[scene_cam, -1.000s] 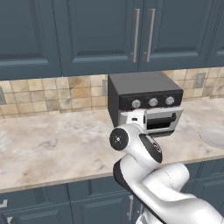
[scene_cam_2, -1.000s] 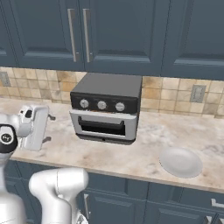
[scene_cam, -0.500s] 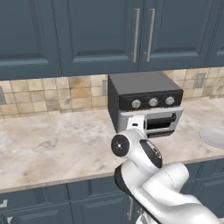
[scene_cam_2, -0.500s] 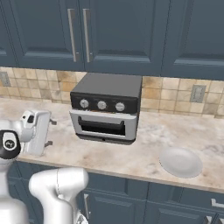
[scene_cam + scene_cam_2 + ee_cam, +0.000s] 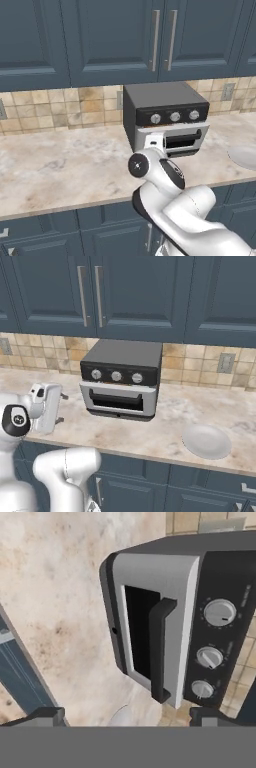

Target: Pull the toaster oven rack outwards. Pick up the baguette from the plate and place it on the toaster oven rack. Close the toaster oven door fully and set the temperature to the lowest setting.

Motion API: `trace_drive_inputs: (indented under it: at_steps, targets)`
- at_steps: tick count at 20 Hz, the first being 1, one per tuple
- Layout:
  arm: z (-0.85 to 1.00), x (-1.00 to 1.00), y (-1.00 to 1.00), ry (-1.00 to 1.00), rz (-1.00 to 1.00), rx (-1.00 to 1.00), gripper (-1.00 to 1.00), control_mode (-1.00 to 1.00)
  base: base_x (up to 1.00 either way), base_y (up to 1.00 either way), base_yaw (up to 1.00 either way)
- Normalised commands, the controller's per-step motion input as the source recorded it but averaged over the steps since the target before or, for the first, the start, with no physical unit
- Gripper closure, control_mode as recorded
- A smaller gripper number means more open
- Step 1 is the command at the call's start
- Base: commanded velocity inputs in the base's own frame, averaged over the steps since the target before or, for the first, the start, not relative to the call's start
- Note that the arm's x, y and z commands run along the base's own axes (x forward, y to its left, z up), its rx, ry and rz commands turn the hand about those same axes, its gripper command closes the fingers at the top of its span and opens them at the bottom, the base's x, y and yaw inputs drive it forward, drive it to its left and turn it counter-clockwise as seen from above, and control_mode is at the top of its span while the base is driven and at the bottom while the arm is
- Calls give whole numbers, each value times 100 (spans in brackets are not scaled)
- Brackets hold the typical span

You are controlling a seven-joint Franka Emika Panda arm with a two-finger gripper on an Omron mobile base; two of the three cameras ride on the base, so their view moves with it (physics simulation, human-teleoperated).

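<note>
The toaster oven (image 5: 121, 379), a boxy dark grey countertop appliance with a black control strip and three small silver knobs (image 5: 210, 656), sits toward the back of the marbled beige countertop (image 5: 60, 165), against the tan tiled backsplash (image 5: 60, 105). Its light grey door (image 5: 152, 632) with the long dark window looks shut, the dark handle bar (image 5: 159, 649) standing proud of it, so I'd judge the first step hardly begun: the rack can't be pulled until that door comes down. The white arm's gripper (image 5: 50, 407) hangs over the counter's front edge, well apart from the oven and to its left in the right base view, with its jaws standing apart and nothing between them. The next move, I think, calls for reaching in to the handle and closing on it squarely. The plain pale round plate (image 5: 206, 441) lies near the front edge on the oven's other side; I can't make out a baguette on it. Dark blue cabinets (image 5: 135, 291) with steel pulls hang above, and matching ones run below the counter.
</note>
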Motion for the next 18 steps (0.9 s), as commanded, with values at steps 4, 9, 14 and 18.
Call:
trace_drive_inputs:
  at_steps: [4,9,14,18]
  targets:
    - [-8,20,-13,4,2,0,-100,-100,0,0,0]
    - [-6,25,-11,4,3,0,-100,-100,0,0,0]
    - [-15,32,-1,2,5,0,-100,-100,0,0,0]
    - [-29,28,0,0,8,0,-100,-100,0,0,0]
